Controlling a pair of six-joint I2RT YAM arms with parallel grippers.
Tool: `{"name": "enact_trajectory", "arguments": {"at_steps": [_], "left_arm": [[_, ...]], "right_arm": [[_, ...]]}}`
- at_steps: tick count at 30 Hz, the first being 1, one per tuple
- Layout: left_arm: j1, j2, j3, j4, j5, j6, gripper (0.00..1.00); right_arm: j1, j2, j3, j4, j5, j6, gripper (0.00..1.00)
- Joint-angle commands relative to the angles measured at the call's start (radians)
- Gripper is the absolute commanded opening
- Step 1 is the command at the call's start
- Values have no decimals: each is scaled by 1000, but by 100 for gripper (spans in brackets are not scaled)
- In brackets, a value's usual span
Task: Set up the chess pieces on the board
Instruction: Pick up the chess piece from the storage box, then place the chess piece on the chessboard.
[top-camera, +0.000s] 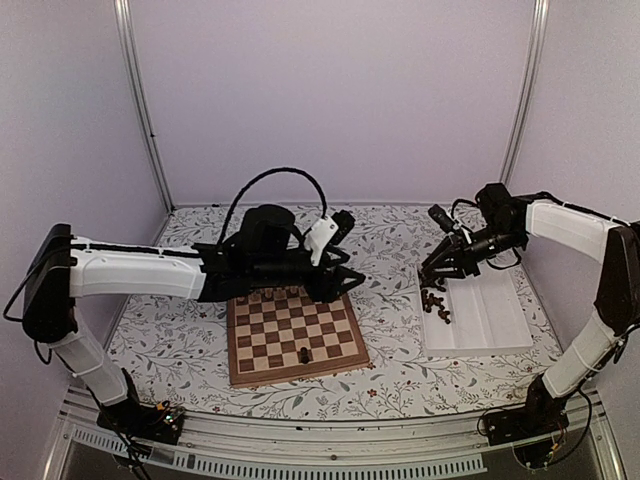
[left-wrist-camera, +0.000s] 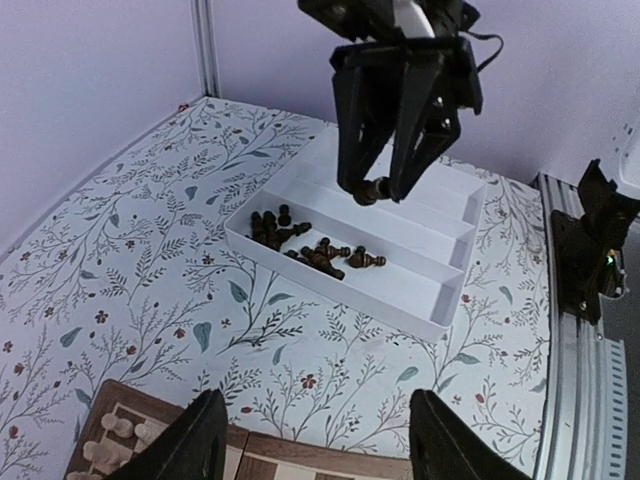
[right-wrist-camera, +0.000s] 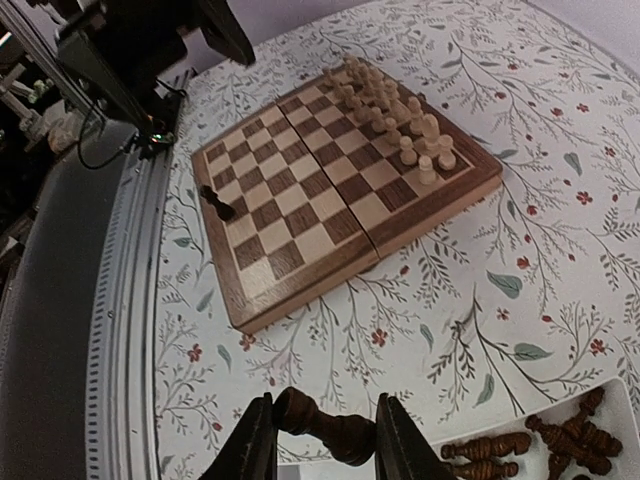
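Note:
The board (top-camera: 296, 337) lies at table centre, with cream chessmen along its far edge and one dark piece (top-camera: 303, 355) standing near its front. It also shows in the right wrist view (right-wrist-camera: 330, 190). Several dark chess pieces (top-camera: 434, 303) lie in the far-left part of the white tray (top-camera: 490, 320); they show in the left wrist view (left-wrist-camera: 310, 245) too. My right gripper (right-wrist-camera: 322, 440) is shut on a dark chess piece (right-wrist-camera: 330, 428), held above the tray's left end. My left gripper (left-wrist-camera: 312, 440) is open and empty above the board's far right edge.
The table has a floral cloth (top-camera: 395, 240). Metal frame posts (top-camera: 140, 100) stand at the back corners. A metal rail (top-camera: 330, 440) runs along the near edge. The tray has several long compartments, the right ones without pieces.

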Motion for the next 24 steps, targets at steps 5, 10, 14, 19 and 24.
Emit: {"name": "enact_trajectory", "arguments": {"at_steps": [5, 10, 14, 19, 24], "left_arm": [[-131, 119, 151, 9, -128, 193, 63], [-161, 167, 234, -39, -166, 272, 63], [-169, 194, 286, -54, -203, 313, 62], [-175, 217, 332, -72, -180, 367, 58], [-187, 236, 363, -106, -123, 418, 53]], "right_arm": [[8, 28, 125, -161, -393, 54, 23], [47, 83, 181, -269, -424, -27, 23], [91, 85, 178, -269, -406, -39, 23], [109, 75, 178, -260, -399, -25, 23], [111, 78, 177, -266, -399, -21, 24]]}}
